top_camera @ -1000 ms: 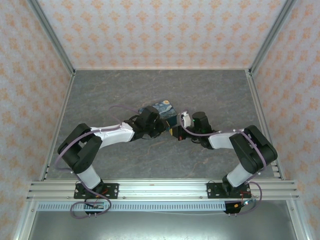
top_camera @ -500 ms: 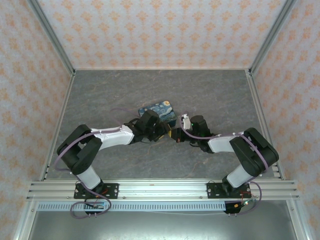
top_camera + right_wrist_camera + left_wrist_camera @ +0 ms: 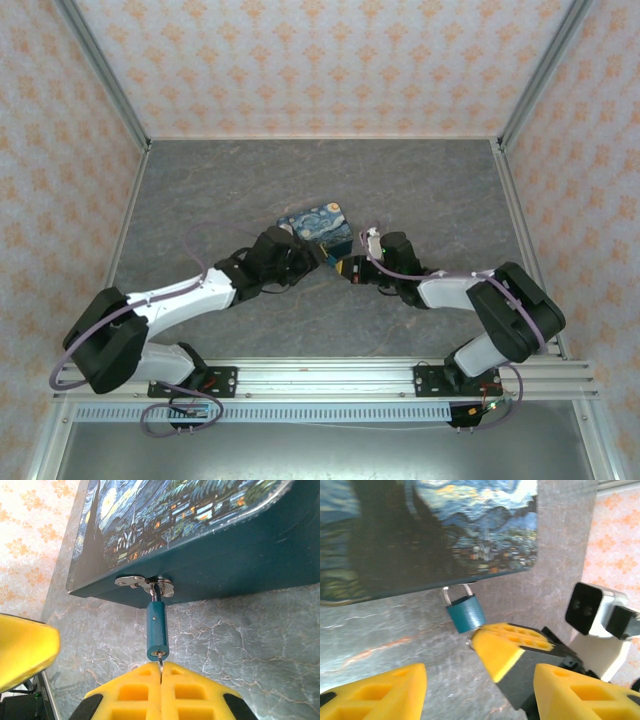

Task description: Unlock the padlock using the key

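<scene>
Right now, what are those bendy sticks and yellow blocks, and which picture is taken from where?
Those sticks are two robot arms bolted to a grey table. One picture looks down from above; the other two come from small cameras on the wrists, so the yellow blocks are gripper fingers. On the table lies a painted blue tin, with a tiny teal padlock hanging from its clasp. The right gripper is pinched shut on a thin key poking into the padlock's bottom. The left gripper is open nearby, holding nothing.
</scene>
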You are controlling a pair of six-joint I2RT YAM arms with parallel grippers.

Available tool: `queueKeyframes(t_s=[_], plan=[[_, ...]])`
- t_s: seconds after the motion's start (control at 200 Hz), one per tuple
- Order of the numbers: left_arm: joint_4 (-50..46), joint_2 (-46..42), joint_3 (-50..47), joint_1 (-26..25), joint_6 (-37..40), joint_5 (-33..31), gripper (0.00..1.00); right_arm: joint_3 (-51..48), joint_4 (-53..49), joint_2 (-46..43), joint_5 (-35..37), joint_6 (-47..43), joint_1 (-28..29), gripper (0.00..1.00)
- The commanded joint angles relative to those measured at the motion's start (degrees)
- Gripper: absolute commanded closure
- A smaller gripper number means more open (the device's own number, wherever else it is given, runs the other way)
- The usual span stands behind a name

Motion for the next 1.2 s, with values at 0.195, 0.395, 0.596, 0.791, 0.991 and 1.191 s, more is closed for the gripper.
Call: queueKeyframes(t_s=[0.195, 0.395, 0.596, 0.791, 0.991, 1.191], plan=[[8.7, -5.2, -9.0, -1.9, -5.0, -8.3, 0.44, -0.4, 5.8, -2.6, 7.1, 10.5, 6.4, 1.0], [14.2, -5.6, -12.2, -3.0, -8.3, -11.5, 0.46, -0.7, 6.9, -3.8, 11.9, 17.2, 9.2, 1.0], [19.9, -4.1, -15.2, -3.0, -13.7, -12.4, 0.47, -1.3, 7.5, -4.3, 14.1, 22.7, 9.5, 1.0], [28.9, 0.7, -15.2, -3.0, -17.4, -9.8, 0.46, -0.4, 8.3, -2.4, 12.6, 24.7, 9.6, 1.0], [33.7, 5.2, -13.8, -3.5, -18.8, -9.2, 0.48, 0.0, 9.4, -1.2, 12.0, 25.6, 9.8, 1.0], [38.6, 8.3, -13.6, -3.5, -19.2, -10.1, 0.52, 0.2, 8.8, -0.3, 12.0, 25.8, 9.9, 1.0]])
